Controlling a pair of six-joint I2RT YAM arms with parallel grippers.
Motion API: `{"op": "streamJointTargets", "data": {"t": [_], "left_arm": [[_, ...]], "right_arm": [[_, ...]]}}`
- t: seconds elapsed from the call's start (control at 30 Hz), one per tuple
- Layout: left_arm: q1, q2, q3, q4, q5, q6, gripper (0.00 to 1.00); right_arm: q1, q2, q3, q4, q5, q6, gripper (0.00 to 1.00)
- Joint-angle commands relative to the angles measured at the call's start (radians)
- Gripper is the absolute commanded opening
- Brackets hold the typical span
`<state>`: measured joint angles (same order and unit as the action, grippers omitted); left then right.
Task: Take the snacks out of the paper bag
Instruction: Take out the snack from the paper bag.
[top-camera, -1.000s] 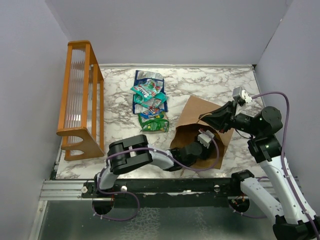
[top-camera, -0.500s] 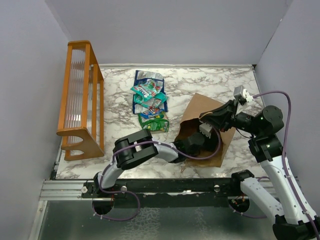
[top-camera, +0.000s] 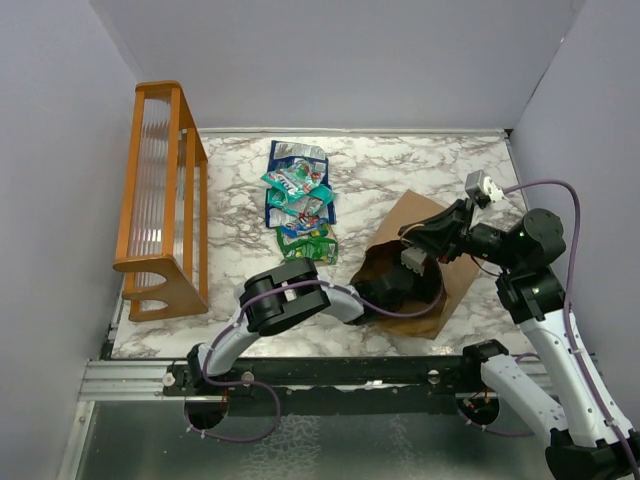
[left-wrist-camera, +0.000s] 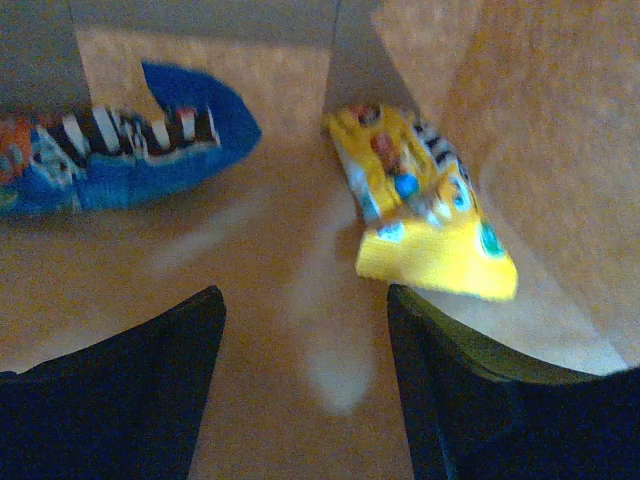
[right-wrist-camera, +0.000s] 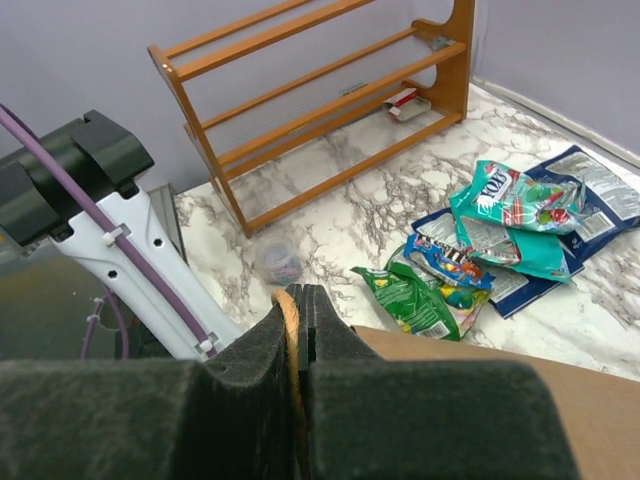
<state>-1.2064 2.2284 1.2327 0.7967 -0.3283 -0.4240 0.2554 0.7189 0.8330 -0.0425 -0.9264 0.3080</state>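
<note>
**A:** Marble table (top-camera: 430, 165), lilac walls, wooden rack (top-camera: 160, 200) at the left. Where is the bag?

**B:** The bag (top-camera: 398, 218) lies on the right half of the table, with its dark mouth turned toward the left arm. That arm reaches into it.

**A:** And the left gripper?

**B:** The left gripper (left-wrist-camera: 305, 300) is inside the bag. Its jaws stand wide and nothing is between them.

**A:** Any snacks in there?

**B:** 2 lie on the bag's floor ahead of the fingers. A blue packet (left-wrist-camera: 120, 150) is to the left and a yellow packet (left-wrist-camera: 425, 210) to the right, which lies closer to the right-hand finger. Neither is touched.

**A:** Right gripper?

**B:** The right gripper (right-wrist-camera: 297, 300) is pinched tight on a brown strip of the bag at its upper edge. I cannot tell whether that strip is rim or handle.

**A:** The other snacks?

**B:** They lie in a pile (top-camera: 298, 190) on the table between rack and bag. A green packet (top-camera: 308, 243) is the one nearest the bag.
</note>
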Motion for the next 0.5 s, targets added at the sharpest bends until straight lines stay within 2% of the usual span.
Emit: {"op": "streamJointTargets", "data": {"t": [0.0,0.13,0.3,0.47], "left_arm": [[0.002,-0.041,-0.091,0.116,-0.028,0.011,0.68],[0.003,-0.114,-0.175,0.118,0.029,0.033,0.64],[0.001,-0.168,-0.253,0.161,0.087,0.052,0.64],[-0.007,-0.104,-0.173,0.177,0.15,0.037,0.71]], "right_arm": [[0.002,-0.017,0.041,-0.018,0.045,-0.027,0.02],[0.002,-0.018,0.006,-0.037,0.062,-0.08,0.02],[0.002,-0.034,-0.053,-0.026,0.05,-0.055,0.02],[0.002,-0.032,-0.036,-0.029,0.049,-0.04,0.02]]}}
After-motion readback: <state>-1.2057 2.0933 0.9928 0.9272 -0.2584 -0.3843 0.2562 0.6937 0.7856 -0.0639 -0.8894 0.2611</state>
